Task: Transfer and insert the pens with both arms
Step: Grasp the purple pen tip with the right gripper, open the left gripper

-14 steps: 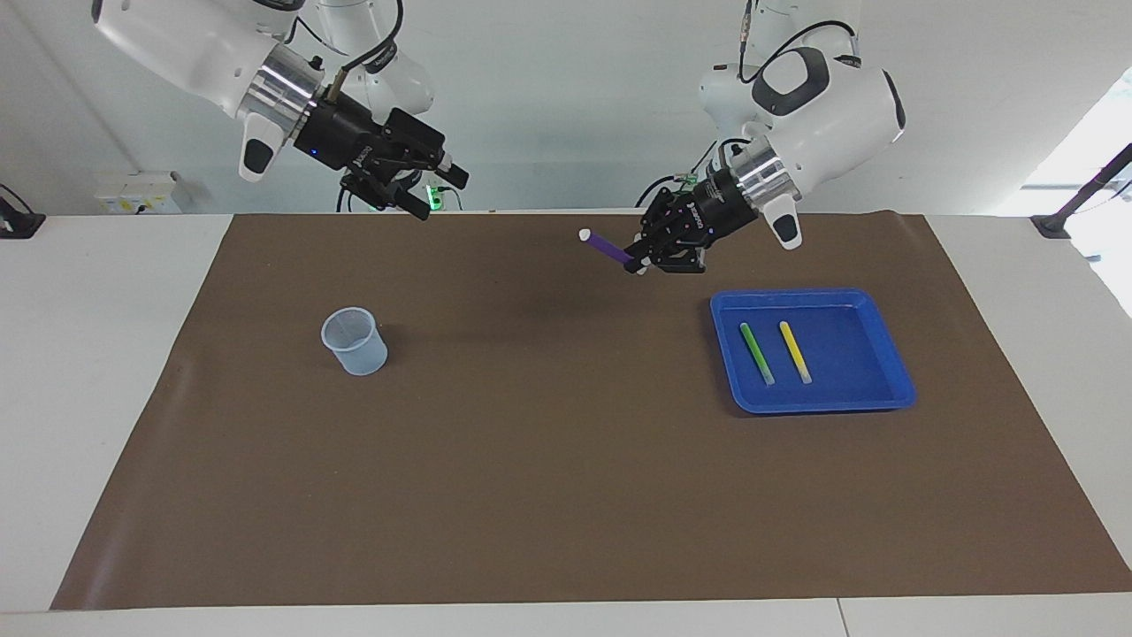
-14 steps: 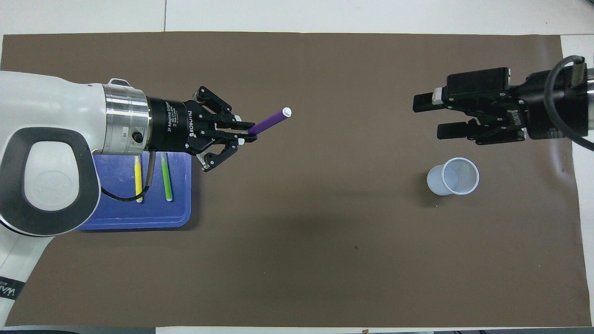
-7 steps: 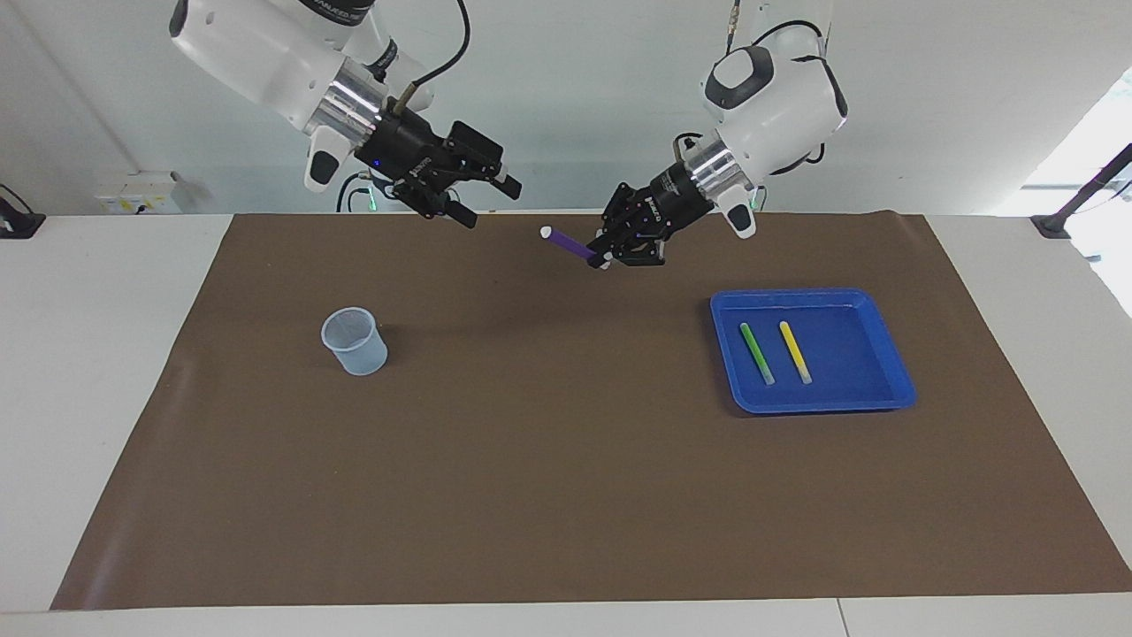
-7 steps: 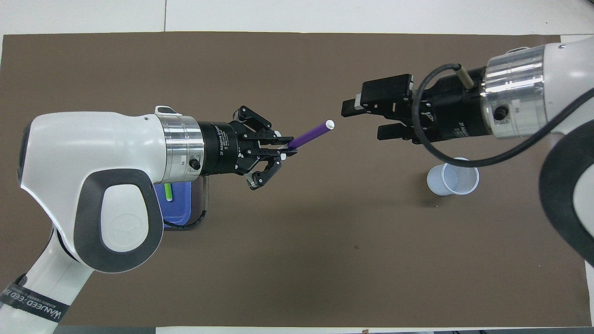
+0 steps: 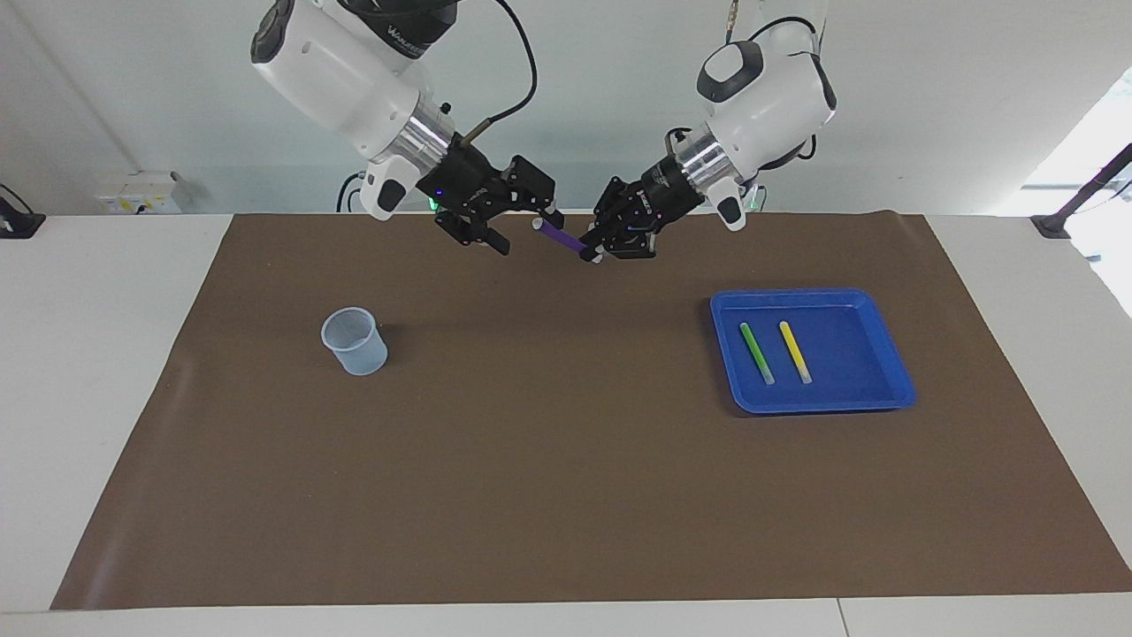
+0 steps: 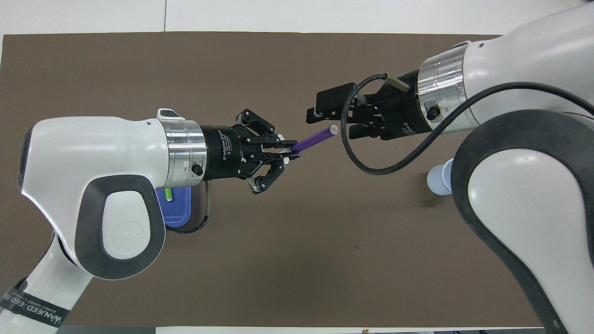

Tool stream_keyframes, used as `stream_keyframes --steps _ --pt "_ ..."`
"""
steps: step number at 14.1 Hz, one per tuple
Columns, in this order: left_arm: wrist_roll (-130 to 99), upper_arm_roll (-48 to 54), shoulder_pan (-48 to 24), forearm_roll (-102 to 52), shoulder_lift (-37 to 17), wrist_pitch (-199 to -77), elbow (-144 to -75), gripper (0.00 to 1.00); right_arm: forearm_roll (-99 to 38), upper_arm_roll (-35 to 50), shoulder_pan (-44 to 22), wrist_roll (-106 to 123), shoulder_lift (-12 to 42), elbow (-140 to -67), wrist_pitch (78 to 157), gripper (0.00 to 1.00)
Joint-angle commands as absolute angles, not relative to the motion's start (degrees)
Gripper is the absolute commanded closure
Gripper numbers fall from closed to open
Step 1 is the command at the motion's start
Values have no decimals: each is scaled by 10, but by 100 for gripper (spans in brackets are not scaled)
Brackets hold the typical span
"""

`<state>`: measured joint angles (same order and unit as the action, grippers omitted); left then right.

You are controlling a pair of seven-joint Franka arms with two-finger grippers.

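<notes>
Both arms have come together, so our left gripper [image 5: 591, 254], pinching the purple pen [image 5: 559, 237], offers it to our wide-open right gripper [image 5: 522, 227].

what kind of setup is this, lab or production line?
Looks like a robotics lab bench, not a line. Two white arms meet over a brown mat on a white table: the left gripper holds a purple pen out to the open right gripper. Props are just a blue tray with a green and a yellow pen in it, and a plastic cup.
</notes>
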<state>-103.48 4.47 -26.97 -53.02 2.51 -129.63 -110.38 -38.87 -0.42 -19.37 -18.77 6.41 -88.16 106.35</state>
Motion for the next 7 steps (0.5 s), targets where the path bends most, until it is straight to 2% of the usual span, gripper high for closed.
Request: stream_keyframes --steps 1,7 --pt "-1023 39 -281 -541 47 -1315 -1136 100 -367 -4 -204 -195 68 -869 1061 0" --pt "-1021 39 -281 -541 50 -1321 -1139 100 -326 -4 -204 -190 65 -868 1040 0"
